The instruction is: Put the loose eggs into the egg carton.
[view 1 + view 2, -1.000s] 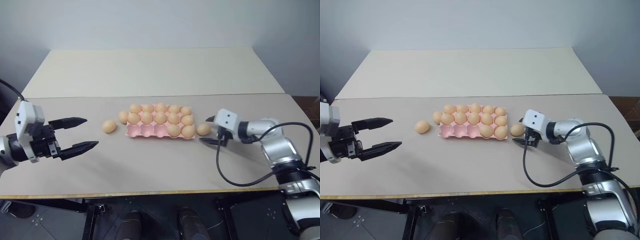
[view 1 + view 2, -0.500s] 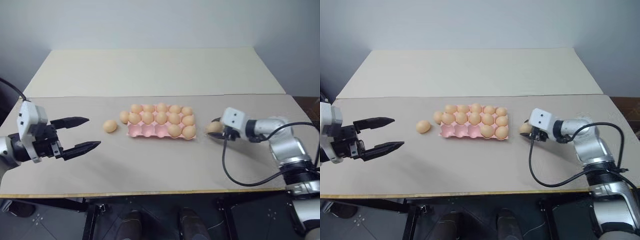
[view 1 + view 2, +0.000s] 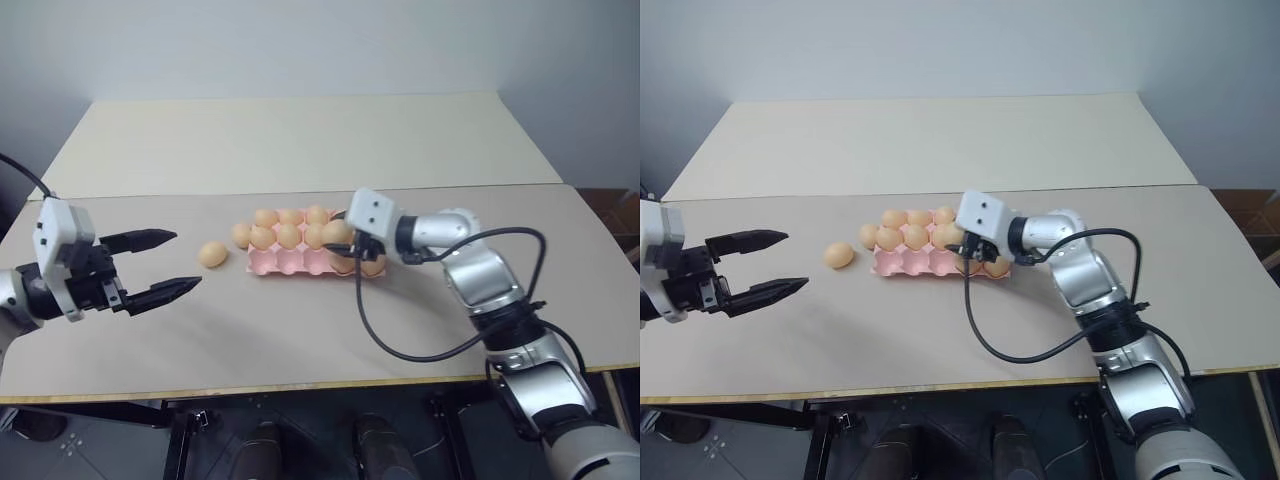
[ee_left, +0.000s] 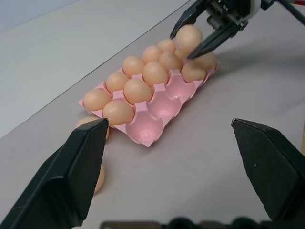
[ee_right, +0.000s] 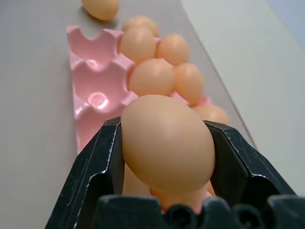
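While the right gripper (image 4: 202,33) pinches an egg (image 5: 166,143), the carton (image 4: 157,107) holds perhaps twelve; left gripper (image 3: 168,264) gapes.

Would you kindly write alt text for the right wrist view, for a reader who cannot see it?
The right gripper, its two black fingers shut on a smooth light-brown egg, holds it above a pale pink moulded egg carton. Beyond it, the carton shows other tan eggs along one side and three empty cups on the other; two loose eggs lie on the beige table past its far end.
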